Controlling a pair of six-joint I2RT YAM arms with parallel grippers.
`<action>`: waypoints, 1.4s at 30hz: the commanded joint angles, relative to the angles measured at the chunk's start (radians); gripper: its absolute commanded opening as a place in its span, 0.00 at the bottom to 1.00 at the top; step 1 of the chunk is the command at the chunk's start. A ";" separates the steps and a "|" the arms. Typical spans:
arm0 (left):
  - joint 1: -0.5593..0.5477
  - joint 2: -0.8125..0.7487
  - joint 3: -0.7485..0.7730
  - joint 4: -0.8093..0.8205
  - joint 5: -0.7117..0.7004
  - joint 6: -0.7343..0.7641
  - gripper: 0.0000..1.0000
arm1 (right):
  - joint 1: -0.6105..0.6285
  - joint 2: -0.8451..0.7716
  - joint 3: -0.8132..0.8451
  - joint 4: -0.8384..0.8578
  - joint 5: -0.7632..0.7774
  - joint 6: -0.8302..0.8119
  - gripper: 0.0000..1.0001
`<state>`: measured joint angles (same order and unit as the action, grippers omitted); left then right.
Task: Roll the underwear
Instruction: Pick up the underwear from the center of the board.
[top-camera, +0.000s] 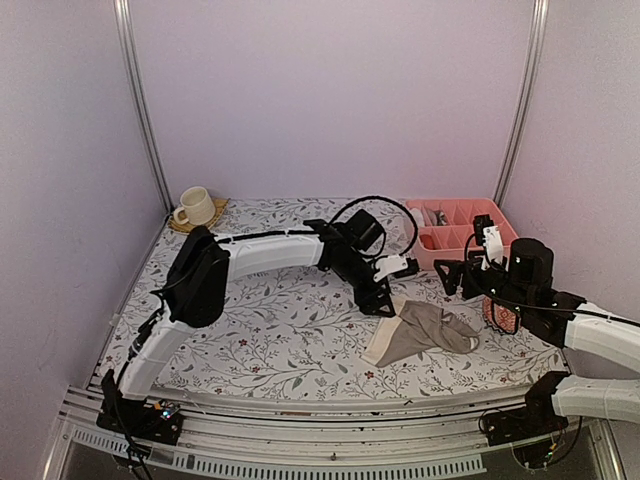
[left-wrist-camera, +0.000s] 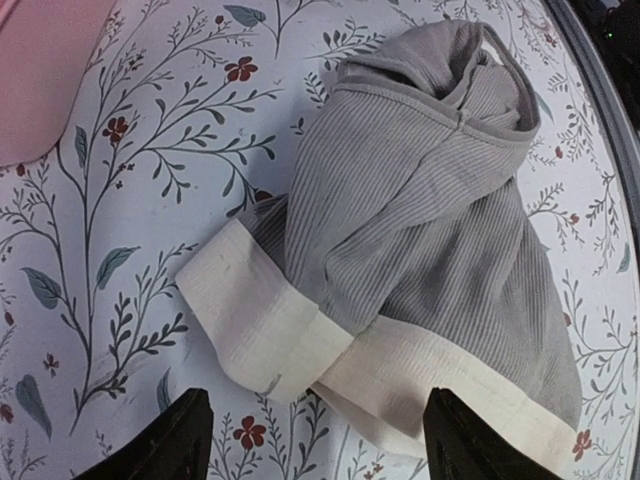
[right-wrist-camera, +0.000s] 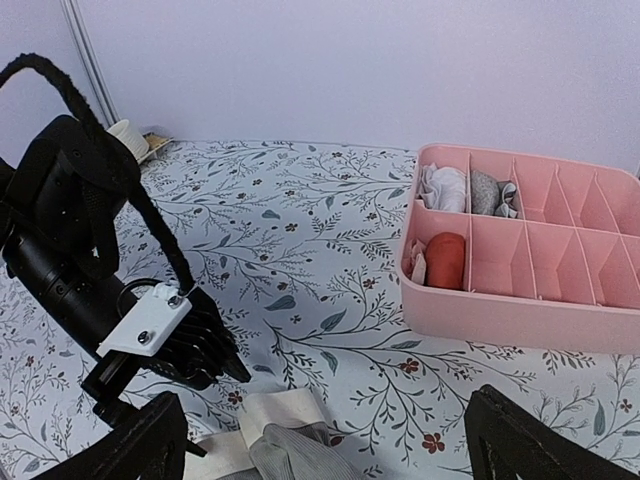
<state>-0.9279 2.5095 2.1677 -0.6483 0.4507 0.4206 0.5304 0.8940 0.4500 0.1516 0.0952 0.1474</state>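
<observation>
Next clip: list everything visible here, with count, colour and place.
underwear: one, taupe with cream waistband, crumpled on the table, right of centre
tray: one, pink, divided, back right
white bundle, grey bundle, red-orange bundle: one each, tray's left compartments
cup: one, cream, back left, on the coaster
coaster: one, tan, under the cup
pouch: one, red-and-white patterned, half hidden by the right arm
table: one, white floral cover
left tool: open, over the waistband
right tool: open, raised near the underwear
</observation>
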 joint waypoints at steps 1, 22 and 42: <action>-0.019 0.046 0.056 -0.040 -0.022 -0.004 0.72 | 0.006 -0.001 -0.003 0.028 -0.029 0.014 0.99; -0.029 0.121 0.161 -0.023 -0.015 0.019 0.06 | 0.006 0.047 0.015 0.028 -0.062 0.006 0.99; 0.053 -0.330 -0.109 0.049 -0.142 0.110 0.00 | 0.007 0.136 0.030 0.066 -0.167 -0.001 0.99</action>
<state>-0.9028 2.3116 2.1120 -0.6392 0.3111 0.4706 0.5304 0.9951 0.4511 0.1802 0.0006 0.1535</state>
